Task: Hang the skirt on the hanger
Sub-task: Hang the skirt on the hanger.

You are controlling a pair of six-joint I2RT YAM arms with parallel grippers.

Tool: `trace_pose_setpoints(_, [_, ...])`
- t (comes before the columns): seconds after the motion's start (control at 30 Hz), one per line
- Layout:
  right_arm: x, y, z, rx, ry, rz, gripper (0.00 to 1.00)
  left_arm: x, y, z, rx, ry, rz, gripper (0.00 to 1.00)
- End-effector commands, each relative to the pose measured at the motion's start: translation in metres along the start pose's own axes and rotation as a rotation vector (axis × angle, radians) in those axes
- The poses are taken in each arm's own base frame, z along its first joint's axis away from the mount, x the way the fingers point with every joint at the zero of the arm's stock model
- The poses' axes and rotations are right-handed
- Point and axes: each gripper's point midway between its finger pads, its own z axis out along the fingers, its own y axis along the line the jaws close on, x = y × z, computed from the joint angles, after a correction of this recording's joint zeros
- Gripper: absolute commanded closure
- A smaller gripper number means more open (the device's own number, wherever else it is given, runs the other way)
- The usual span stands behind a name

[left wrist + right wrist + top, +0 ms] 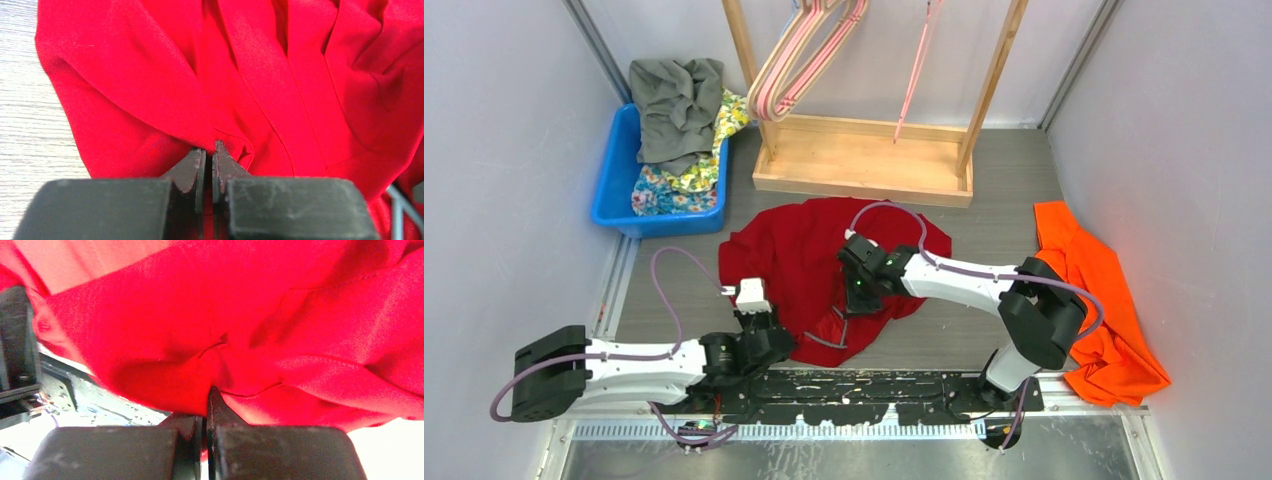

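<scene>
Both jaws clamp folds of the rumpled red skirt (804, 250), apparently partly lifted.

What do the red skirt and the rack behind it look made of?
The red skirt: thin, smooth cloth, probably woven, mostly matte; it falls in soft folds with stitched seams. The rack: pale wood, seemingly bare or lightly sealed, judging by its tan boards and posts.

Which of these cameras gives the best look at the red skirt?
The top external view: it shows almost the whole red skirt. The wrist views show only close-up folds pinched in the left claw and right claw.
</scene>
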Motion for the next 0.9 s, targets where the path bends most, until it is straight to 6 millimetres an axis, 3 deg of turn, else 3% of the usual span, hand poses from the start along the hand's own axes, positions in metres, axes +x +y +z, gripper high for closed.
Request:
trace_pose_setpoints(0.0, [-0.041, 0.025, -0.018, -0.048, -0.115, -0.05, 0.99, 0.001, -0.005, 0.001, -0.004, -0.001, -0.018, 0.85])
trace_pose_setpoints(0.03, [-0.042, 0.024, -0.019, -0.047, -0.114, -0.05, 0.99, -0.001, -0.008, 0.0, -0.001, 0.011, -0.012, 0.74])
trace_pose_setpoints(0.13, [-0.038, 0.018, -0.017, -0.041, -0.105, -0.051, 0.99, -0.003, -0.007, -0.006, -0.001, 0.055, 0.023, 0.57])
trace_pose_setpoints(0.17, [-0.038, 0.015, -0.017, -0.044, -0.105, -0.048, 0.99, -0.002, -0.005, -0.009, 0.003, 0.074, 0.037, 0.43])
trace_pose_setpoints(0.23, [-0.037, 0.009, -0.016, -0.047, -0.104, -0.039, 0.99, -0.003, -0.005, -0.013, 0.023, 0.098, 0.045, 0.33])
trace_pose_setpoints(0.37, [-0.034, 0.002, -0.015, -0.053, -0.093, -0.036, 0.99, -0.008, -0.019, -0.026, 0.156, 0.138, 0.079, 0.29])
trace_pose_setpoints(0.53, [-0.033, -0.003, -0.014, -0.064, -0.081, -0.036, 0.99, -0.018, -0.052, -0.046, 0.404, 0.153, 0.068, 0.22])
trace_pose_setpoints(0.73, [-0.032, -0.008, -0.018, -0.082, -0.049, -0.051, 0.99, -0.005, -0.089, -0.051, 0.534, 0.204, 0.182, 0.27])
trace_pose_setpoints(0.87, [-0.031, -0.02, -0.023, -0.092, -0.028, -0.047, 0.99, 0.014, -0.118, -0.044, 0.562, 0.278, 0.324, 0.31])
